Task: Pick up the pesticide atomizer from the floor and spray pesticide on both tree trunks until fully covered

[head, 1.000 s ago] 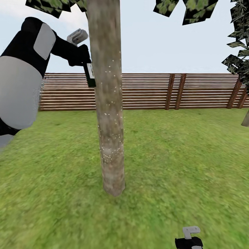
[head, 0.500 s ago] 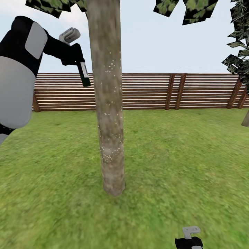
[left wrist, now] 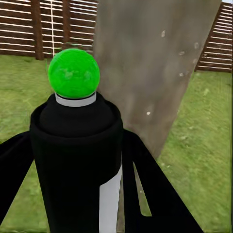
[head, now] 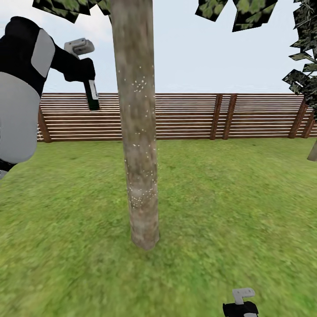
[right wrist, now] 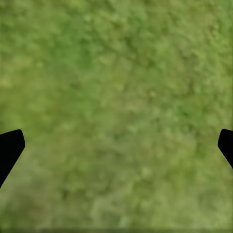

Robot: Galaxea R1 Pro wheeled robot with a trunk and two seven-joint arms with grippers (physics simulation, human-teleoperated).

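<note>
Spraying is under way on the near tree trunk (head: 140, 145), we judge: white specks dot its bark from the upper part down to a denser cluster low on the column, yet much of the surface between reads bare, so coverage looks partial. We have the pesticide atomizer (head: 92, 95) clamped in our left gripper (head: 86, 72), held high and just beside the trunk against the fence (head: 220, 116); in the left wrist view the dark bottle (left wrist: 77, 160) with its green cap faces the bark close up. How much liquid is inside, we cannot tell. Our right gripper (right wrist: 116, 145) hangs low over the lawn (head: 229, 198), fingers spread, holding nothing. A second trunk (head: 313, 152) peeks in at the edge, by our reckoning not yet treated.
</note>
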